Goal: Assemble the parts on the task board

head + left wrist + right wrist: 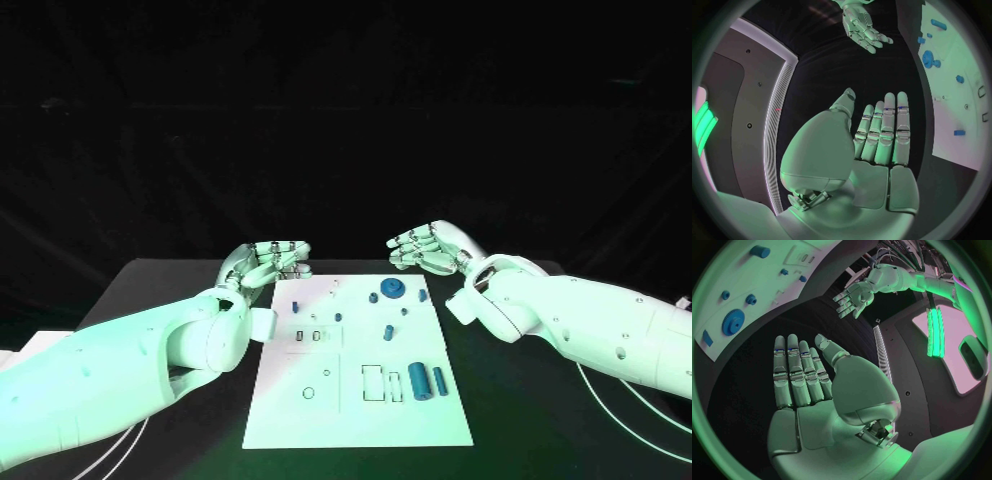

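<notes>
The white task board [361, 400] lies at the centre of the black table [173, 285], with bare tabletop along both its long edges. Blue parts lie on it: a gear [391, 289] near the far edge, a cylinder [418, 380] toward the near right. The left hand [265, 264] and right hand [427, 248] hover at the far corners, fingers extended, holding nothing.
</notes>
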Robot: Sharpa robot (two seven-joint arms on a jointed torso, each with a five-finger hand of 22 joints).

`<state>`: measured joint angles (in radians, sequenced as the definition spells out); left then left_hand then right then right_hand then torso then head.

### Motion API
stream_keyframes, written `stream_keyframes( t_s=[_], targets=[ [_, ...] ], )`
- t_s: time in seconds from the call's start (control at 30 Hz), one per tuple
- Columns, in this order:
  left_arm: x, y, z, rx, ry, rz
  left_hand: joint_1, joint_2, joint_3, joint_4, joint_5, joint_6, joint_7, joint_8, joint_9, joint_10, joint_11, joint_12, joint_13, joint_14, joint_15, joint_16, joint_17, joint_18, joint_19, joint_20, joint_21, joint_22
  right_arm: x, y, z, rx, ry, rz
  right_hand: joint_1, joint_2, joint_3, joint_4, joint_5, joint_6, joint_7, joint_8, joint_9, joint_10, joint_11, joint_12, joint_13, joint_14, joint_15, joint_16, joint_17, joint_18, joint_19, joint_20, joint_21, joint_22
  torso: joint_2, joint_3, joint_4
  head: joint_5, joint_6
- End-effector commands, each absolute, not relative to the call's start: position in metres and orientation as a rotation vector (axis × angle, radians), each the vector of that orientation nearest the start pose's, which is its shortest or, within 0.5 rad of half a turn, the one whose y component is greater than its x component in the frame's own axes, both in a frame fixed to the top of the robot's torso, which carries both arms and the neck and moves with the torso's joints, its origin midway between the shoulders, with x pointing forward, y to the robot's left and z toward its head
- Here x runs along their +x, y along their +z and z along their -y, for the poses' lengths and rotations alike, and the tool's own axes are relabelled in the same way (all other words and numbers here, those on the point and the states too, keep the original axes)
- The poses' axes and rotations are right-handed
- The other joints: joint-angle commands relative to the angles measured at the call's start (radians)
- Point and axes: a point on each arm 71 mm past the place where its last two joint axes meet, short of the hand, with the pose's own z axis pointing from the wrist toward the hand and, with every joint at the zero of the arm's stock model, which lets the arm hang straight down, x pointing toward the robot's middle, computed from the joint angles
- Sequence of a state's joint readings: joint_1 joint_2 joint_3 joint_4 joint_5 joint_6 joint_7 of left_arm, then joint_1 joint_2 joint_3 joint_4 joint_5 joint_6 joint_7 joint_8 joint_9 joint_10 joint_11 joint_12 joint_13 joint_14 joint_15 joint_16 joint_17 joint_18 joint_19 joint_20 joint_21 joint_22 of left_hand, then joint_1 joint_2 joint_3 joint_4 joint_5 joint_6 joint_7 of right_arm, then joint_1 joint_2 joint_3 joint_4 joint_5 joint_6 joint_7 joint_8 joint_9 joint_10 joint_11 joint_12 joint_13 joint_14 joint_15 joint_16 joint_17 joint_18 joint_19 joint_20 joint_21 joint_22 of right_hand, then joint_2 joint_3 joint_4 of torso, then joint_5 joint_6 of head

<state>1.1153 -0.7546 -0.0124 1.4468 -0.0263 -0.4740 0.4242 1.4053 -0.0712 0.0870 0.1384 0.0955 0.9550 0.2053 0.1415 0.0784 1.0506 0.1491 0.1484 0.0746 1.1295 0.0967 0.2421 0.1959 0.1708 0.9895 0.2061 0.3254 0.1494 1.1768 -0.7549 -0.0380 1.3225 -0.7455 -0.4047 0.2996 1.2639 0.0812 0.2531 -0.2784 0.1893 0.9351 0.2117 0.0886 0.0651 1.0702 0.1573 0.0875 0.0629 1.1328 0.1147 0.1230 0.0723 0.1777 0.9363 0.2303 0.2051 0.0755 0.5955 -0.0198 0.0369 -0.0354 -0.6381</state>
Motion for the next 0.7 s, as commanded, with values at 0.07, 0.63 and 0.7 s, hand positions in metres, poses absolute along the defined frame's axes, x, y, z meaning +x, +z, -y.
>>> stream_keyframes(
  t_s=[0.07,0.63,0.7],
  targets=[
    [0.486,-0.206,-0.191,-1.146,-1.456,-1.389,0.008,0.009,-0.015,-0.029,-0.01,0.055,-0.013,0.003,0.002,0.077,-0.017,-0.008,0.004,0.081,-0.023,0.021,0.049,0.013,0.076,-0.023,0.031,0.008,0.516,-0.187,0.209,0.14,0.979,-1.532,-0.008,-0.04,0.028,-0.003,-0.015,0.058,-0.018,-0.012,0.004,0.085,-0.026,-0.01,0.004,0.138,-0.042,0.023,0.027,0.008,0.11,-0.046,0.055,0.017,0.034,-0.0049,0.0082,-0.008,0.011],
    [0.452,-0.184,-0.173,-1.127,-1.585,-1.459,-0.006,0.015,-0.025,-0.029,-0.01,0.054,-0.009,-0.008,-0.001,0.079,-0.016,-0.023,0.003,0.091,-0.025,0.029,0.073,0.011,0.087,-0.027,0.037,0.011,0.528,-0.173,0.195,-0.345,0.548,-1.632,0.004,-0.082,-0.007,0.018,-0.016,0.115,-0.056,-0.022,0.003,0.14,-0.071,-0.025,0.002,0.375,-0.115,0.205,0.196,0.002,0.308,-0.151,0.275,0.127,0.115,-0.0164,0.041,-0.043,0.033],
    [0.45,-0.182,-0.171,-1.125,-1.596,-1.463,-0.006,0.015,-0.025,-0.029,-0.01,0.054,-0.009,-0.009,-0.002,0.078,-0.016,-0.024,0.003,0.09,-0.024,0.029,0.074,0.011,0.087,-0.027,0.037,0.011,0.53,-0.173,0.194,-0.361,0.522,-1.634,0.002,-0.085,-0.007,0.021,-0.017,0.115,-0.056,-0.023,0.002,0.136,-0.072,-0.025,0.002,0.376,-0.116,0.226,0.215,0.002,0.309,-0.152,0.288,0.135,0.121,-0.0173,0.0441,-0.046,0.035]
  ],
)
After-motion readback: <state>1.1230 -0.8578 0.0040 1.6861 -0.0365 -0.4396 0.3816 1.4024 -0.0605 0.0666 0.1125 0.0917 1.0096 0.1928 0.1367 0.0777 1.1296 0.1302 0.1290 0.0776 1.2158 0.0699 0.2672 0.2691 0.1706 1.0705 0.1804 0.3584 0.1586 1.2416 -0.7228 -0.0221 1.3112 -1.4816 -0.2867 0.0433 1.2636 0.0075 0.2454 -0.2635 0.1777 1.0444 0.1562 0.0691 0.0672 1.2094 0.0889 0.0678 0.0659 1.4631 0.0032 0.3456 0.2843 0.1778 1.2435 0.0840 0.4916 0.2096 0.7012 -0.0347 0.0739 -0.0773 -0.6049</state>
